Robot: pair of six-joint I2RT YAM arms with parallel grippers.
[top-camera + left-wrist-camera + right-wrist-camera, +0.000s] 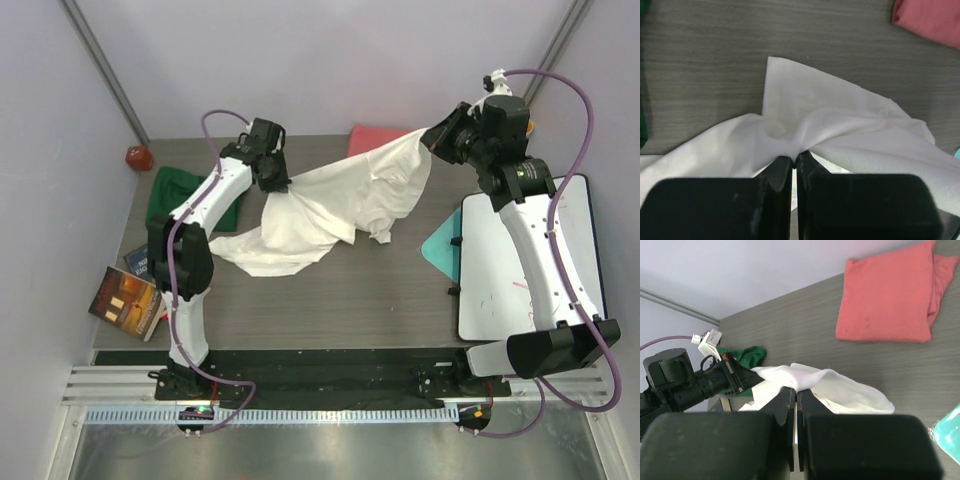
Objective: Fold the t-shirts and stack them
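Note:
The white t-shirt [335, 205] hangs stretched between both arms above the table's middle, its lower part crumpled on the wood. My left gripper [283, 183] is shut on its left edge; in the left wrist view the gripper [794, 159] pinches the white t-shirt [830, 130]. My right gripper [432, 133] is shut on the shirt's right corner; the right wrist view shows that gripper [796, 390] biting the white t-shirt [830, 385]. The dark green t-shirt [178, 192] lies bunched at the left. A folded coral-pink t-shirt [372, 137] lies at the back, also in the right wrist view [885, 295].
A white board [520, 270] lies on the right with a thin teal sheet [442, 248] poking from under it. Two books [130, 295] lie at the front left edge. A small red object [138, 157] sits at the back left corner.

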